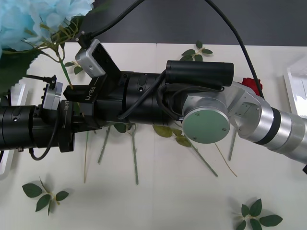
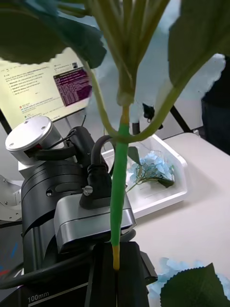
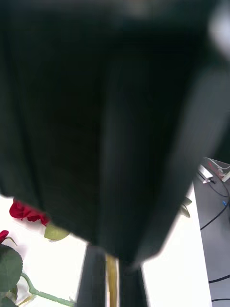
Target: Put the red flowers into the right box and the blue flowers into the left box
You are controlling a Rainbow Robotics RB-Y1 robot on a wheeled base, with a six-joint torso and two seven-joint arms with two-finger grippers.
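Observation:
A blue flower (image 1: 38, 19) is held high, close to the front camera. Its green stem (image 2: 117, 192) runs down to where the two arms meet over the table's left half. My right gripper (image 2: 115, 277) is shut on the stem's lower end. My left gripper (image 3: 111, 284) reaches in from the left, its black fingers (image 3: 96, 280) closed on the yellowish stem tip. The left box (image 2: 178, 194) holds another blue flower (image 2: 153, 168). One red flower (image 1: 252, 85) peeks out behind the right arm, and red flowers (image 3: 26, 211) lie on the table. The right box (image 1: 296, 81) shows at the right edge.
Several green stems (image 1: 135, 160) lie on the white table under the crossed arms. Loose leaf sprigs lie at the front left (image 1: 43, 194), front right (image 1: 256, 216) and back (image 1: 196, 51). More blue petals (image 2: 179, 268) lie on the table near the left box.

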